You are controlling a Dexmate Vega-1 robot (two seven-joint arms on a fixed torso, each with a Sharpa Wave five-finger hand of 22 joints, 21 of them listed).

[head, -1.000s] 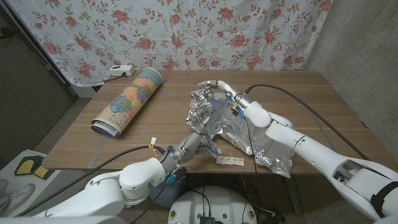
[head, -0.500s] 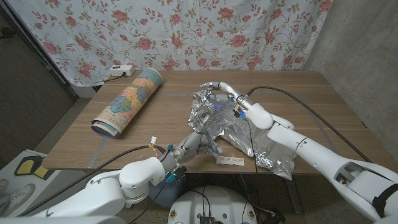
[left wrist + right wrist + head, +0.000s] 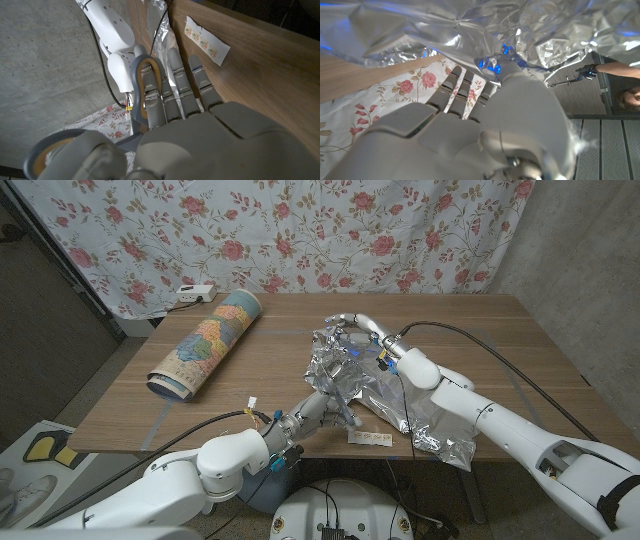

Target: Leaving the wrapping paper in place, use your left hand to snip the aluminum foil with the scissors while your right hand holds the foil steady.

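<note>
Your left hand point(image 3: 318, 409) holds the scissors point(image 3: 145, 87): in the left wrist view the fingers point(image 3: 181, 85) lie straight and close together along one grey, tan-lined handle loop, and a second loop sits by the thumb at that picture's lower corner. How far the blades are parted you cannot tell. In the head view this hand sits at the foil's 7 o'clock edge, near the table's point(image 3: 250, 360) front rim, its forearm coming up from 7 o'clock.

Your right hand point(image 3: 360, 330) grips the aluminum foil point(image 3: 345, 375) at its far, 12 o'clock end, fingers curled over the raised crumpled edge. In the right wrist view the fingertips point(image 3: 492, 67) are pressed into the shiny sheet. That arm stretches across the foil from 4 o'clock.

The foil lies crumpled at the table's middle, trailing toward 5 o'clock over the front edge. The wrapping paper point(image 3: 207, 342), a patterned roll, lies well apart at 9 o'clock of the foil. A small white label point(image 3: 369, 439) sits on the front edge near the left hand.
</note>
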